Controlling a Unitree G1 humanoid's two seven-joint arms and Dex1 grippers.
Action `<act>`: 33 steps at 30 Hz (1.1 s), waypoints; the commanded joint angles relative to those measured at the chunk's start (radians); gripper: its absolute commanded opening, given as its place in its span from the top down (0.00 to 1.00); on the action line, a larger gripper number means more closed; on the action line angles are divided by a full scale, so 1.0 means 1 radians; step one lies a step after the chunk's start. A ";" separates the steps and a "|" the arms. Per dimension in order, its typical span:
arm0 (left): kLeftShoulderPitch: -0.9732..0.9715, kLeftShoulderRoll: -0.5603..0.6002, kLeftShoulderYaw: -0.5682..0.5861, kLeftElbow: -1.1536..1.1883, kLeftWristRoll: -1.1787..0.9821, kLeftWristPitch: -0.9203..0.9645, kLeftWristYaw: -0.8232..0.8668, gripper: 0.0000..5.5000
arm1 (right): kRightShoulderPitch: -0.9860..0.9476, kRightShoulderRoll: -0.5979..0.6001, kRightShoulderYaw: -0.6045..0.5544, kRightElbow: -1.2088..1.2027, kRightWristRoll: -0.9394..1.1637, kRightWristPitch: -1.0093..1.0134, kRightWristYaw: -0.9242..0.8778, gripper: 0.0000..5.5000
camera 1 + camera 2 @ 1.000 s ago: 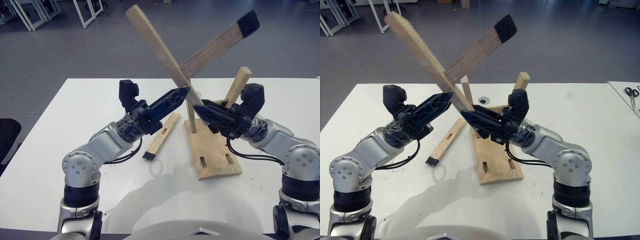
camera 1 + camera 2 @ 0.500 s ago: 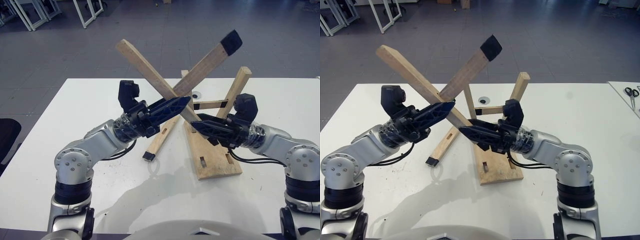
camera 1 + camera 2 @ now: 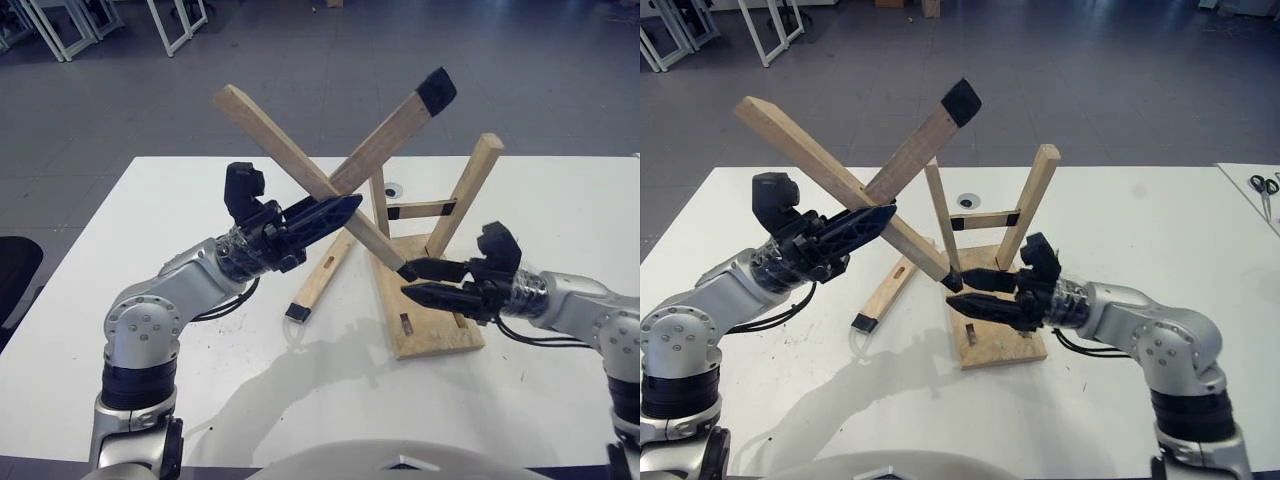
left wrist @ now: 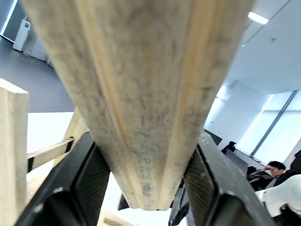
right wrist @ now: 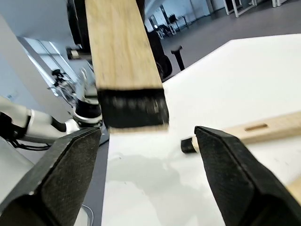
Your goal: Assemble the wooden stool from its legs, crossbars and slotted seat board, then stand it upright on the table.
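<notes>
Above the table (image 3: 150, 200), left tool (image 3: 345, 207) clamps a leg with a crossbar joined to it; right tool (image 3: 407, 281) gapes, holding nothing.

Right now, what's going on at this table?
The robot is partway through building the stool. Its left jaws are shut on a leg with a crossbar fitted to it, held up over the table. The right jaws stand open by that leg's black-capped lower end, not gripping it. Below lies the seat board, with two legs and a crossbar already standing in it. One more leg lies loose on the table.
</notes>
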 commanded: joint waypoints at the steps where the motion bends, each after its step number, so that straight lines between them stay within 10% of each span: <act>1: 0.042 0.012 -0.109 0.016 0.261 -0.069 -0.094 0.62 | 0.101 -0.130 -0.004 0.033 -0.214 -0.135 0.087 0.35; 13: 0.113 -0.165 -0.315 0.194 0.700 -0.334 -0.280 0.62 | -0.001 -0.026 0.102 0.455 -0.771 -0.446 -0.203 0.35; 33: 0.055 -0.030 -0.238 0.266 0.736 -0.274 -0.561 0.62 | 0.012 0.110 0.226 0.491 -0.944 -0.511 -0.175 0.35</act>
